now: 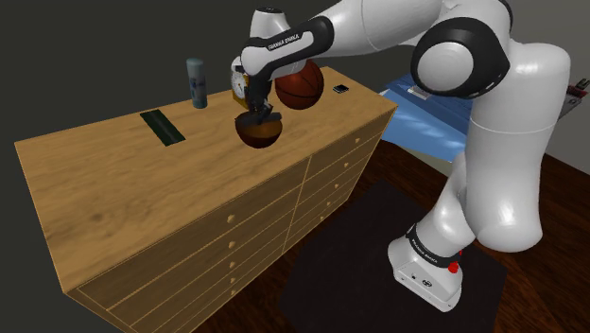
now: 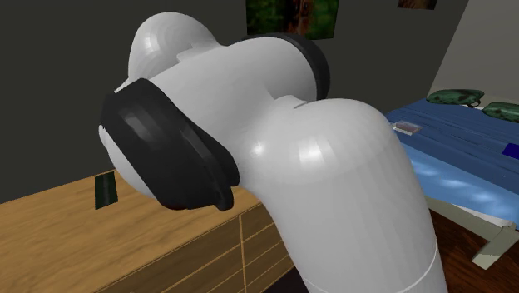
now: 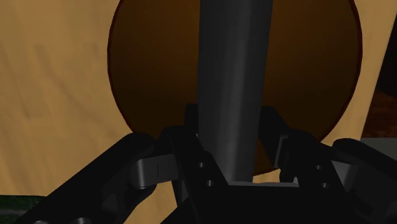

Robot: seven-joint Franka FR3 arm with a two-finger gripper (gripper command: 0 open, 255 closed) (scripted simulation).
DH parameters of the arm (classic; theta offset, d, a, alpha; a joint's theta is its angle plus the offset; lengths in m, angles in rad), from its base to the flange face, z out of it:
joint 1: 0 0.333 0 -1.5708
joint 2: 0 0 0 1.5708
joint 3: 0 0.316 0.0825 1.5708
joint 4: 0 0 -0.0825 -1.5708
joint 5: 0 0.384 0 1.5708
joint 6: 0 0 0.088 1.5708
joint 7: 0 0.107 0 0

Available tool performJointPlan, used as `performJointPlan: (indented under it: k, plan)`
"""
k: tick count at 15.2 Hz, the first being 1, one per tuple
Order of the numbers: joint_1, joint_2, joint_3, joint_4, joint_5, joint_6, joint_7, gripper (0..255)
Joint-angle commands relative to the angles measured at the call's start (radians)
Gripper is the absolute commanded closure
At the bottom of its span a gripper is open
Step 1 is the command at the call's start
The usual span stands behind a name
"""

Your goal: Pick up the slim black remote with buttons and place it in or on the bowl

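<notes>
— Wooden table (image 1: 113, 189) with drawer fronts is standing before a dark wall. How is the remote (image 3: 235, 83) looking?

— In the wrist view it is showing as a slim, dark grey bar with a smooth, slightly rounded face, running straight away from the pincer (image 3: 232, 124).

— Are its buttons showing?

— I am not making any out. Its far end is being cut off by the picture's edge. In the shoulder view the pincer is covering it, and in the second exterior view the white arm (image 2: 333, 183) is blocking most of the table.

— So where is it sitting?

— The black fingers (image 3: 191, 127) are clamping it from both sides at the end nearest the hand. It is hanging over the brown bowl (image 1: 258, 135), which is lying directly beneath the pincer, near an orange basketball (image 1: 301, 85). Whether its tip is touching the bowl, I cannot tell.
</notes>
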Motion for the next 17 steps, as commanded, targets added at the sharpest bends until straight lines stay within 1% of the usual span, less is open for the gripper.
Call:
performJointPlan:
  k: [1,2,10,11,16,17]
  plan:
    - [-0.003,0.014,0.005,-0.011,0.009,0.024,-0.006,255]
    - [-0.005,0.024,0.009,-0.016,0.014,0.038,-0.009,255]
    - [-0.005,0.024,0.009,-0.016,0.014,0.038,-0.009,255]
    - [-0.006,0.025,0.009,-0.016,0.015,0.04,-0.01,0]
    - [-0.005,0.024,0.009,-0.016,0.014,0.038,-0.009,0]
    - [0.0,0.003,0.002,-0.012,0.003,0.015,-0.002,0]
